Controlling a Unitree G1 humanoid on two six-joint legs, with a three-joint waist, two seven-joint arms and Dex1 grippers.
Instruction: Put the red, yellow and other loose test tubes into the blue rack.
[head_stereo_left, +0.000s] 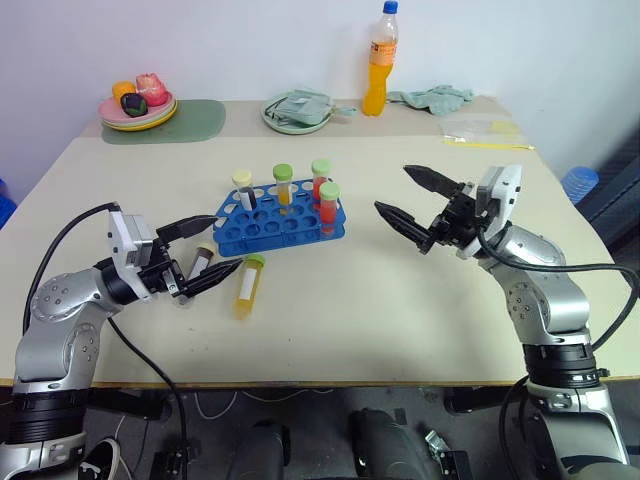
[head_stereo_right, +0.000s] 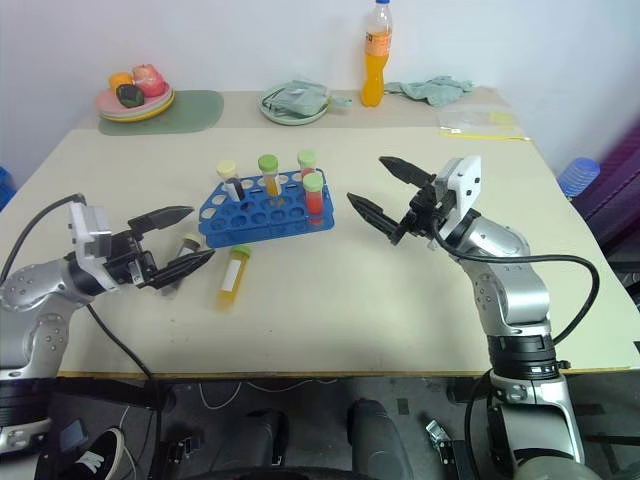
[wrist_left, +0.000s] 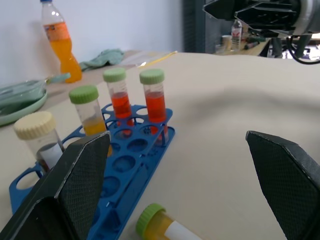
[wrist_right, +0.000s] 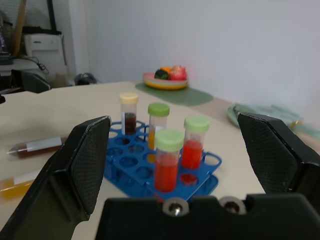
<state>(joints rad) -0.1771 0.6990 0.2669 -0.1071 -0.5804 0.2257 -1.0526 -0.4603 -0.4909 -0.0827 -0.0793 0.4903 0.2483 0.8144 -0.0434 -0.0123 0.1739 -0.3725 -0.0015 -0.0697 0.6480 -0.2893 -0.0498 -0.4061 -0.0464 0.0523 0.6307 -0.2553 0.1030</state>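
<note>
The blue rack (head_stereo_left: 268, 233) sits mid-table with several capped test tubes standing in it: a dark one (head_stereo_left: 244, 189), a yellow-orange one (head_stereo_left: 283, 186) and two red ones (head_stereo_left: 329, 205). Two loose test tubes lie on the table in front of the rack's left end: a yellow one (head_stereo_left: 247, 286) with a green cap and a dark one (head_stereo_left: 203, 260). My left gripper (head_stereo_left: 226, 243) is open just left of them, its fingers level and well above the table with no tube between them. My right gripper (head_stereo_left: 392, 187) hovers open and empty to the right of the rack.
A tall orange drink bottle (head_stereo_left: 380, 60) stands at the back edge. A plate of fruit (head_stereo_left: 138, 107) on a green mat (head_stereo_left: 190, 120) is back left. A green dish with a cloth (head_stereo_left: 297, 111), a crumpled cloth (head_stereo_left: 432, 97) and a plastic bag (head_stereo_left: 482, 130) lie behind.
</note>
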